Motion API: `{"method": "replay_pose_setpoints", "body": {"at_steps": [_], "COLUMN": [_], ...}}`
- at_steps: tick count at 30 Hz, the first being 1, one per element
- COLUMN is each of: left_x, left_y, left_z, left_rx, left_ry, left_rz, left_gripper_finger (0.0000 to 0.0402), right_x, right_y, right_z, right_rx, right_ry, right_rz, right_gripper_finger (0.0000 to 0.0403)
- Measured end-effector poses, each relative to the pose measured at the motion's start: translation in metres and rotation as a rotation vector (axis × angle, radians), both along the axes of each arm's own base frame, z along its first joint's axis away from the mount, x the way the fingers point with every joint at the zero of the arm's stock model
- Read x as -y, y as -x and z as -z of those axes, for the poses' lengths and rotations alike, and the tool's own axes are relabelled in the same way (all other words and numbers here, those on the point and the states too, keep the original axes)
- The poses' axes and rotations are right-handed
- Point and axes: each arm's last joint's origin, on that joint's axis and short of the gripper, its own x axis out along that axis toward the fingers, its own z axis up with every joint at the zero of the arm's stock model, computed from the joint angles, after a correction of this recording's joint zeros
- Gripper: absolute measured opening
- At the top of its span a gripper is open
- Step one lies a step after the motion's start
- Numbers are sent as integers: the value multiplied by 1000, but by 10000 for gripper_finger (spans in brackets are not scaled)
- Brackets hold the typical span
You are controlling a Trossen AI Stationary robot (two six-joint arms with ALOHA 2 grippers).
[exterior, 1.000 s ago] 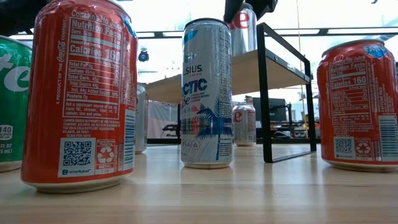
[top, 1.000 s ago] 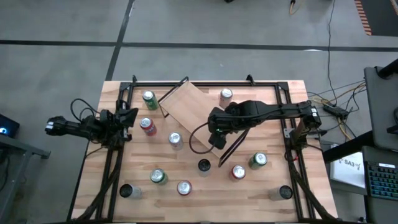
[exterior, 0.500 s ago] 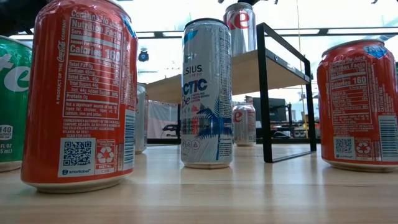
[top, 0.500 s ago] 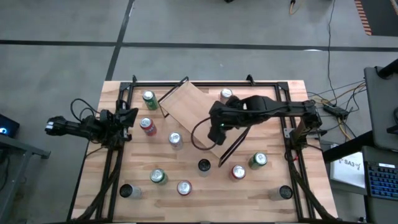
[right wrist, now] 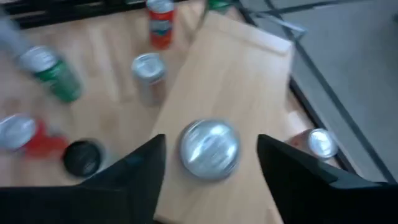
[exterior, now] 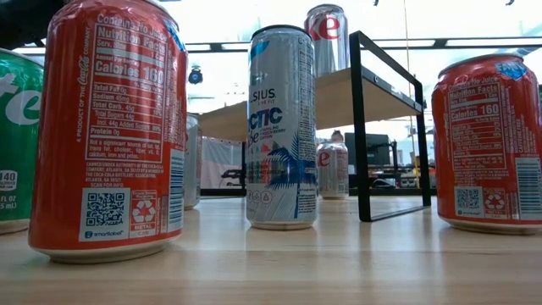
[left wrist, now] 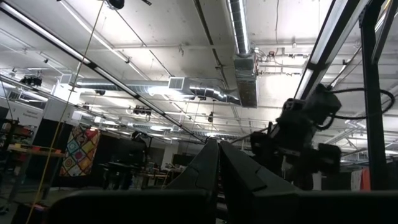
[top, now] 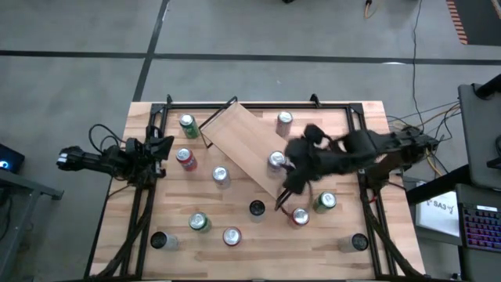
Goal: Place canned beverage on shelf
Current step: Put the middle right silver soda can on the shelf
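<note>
The shelf [top: 239, 145], a light-wood board on black end frames [exterior: 359, 127], stands slanted on the far middle of the table. A silver can [top: 276, 160] stands upright on the board near its right end; the low view shows its red lettering [exterior: 327, 34]. My right gripper [top: 291, 167] hovers open, above and to the right of that can. In the right wrist view its fingers [right wrist: 140, 177] stand apart on either side of the can's top [right wrist: 209, 149] without touching it. My left gripper [left wrist: 217, 165] is shut, parked at the table's left edge [top: 153, 150].
Several other cans stand around the shelf: green [top: 188, 124], red [top: 185, 159], silver [top: 221, 175], silver [top: 284, 120], red [top: 299, 216], green [top: 324, 202]. In the low view, a red can [exterior: 110, 127] and a tall white can [exterior: 282, 127] stand at the near edge. A black rail frame [top: 258, 104] rims the table.
My right gripper has risen off the silver can's top and drawn back toward the table's right edge, turning as it went; it has left the low view. The can stays upright on the shelf board.
</note>
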Motion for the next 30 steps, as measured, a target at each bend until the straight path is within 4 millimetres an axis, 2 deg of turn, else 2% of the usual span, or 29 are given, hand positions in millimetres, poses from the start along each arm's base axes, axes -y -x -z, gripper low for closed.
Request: {"method": "replay_pose_setpoints", "body": {"at_steps": [5,12,25,30], "left_x": [0,0,0,0], "left_y": [0,0,-1,-1], "left_z": [0,0,1,1], "left_rx": [1,2,-6,-9], "left_ry": [0,5,4,3], "left_rz": [0,5,5,5], "left_gripper_finger": [0,0,0,0], "right_x": [-23,-29,-11,-5], "right_y": [18,29,27,22], "right_z": [14,54,111,123], "right_rx": [-13,-71,24,44], "right_ry": [-9,-1,-34,-34], "right_rz": [-26,28,93,115], "right_gripper_finger": [144,21,9,9]}}
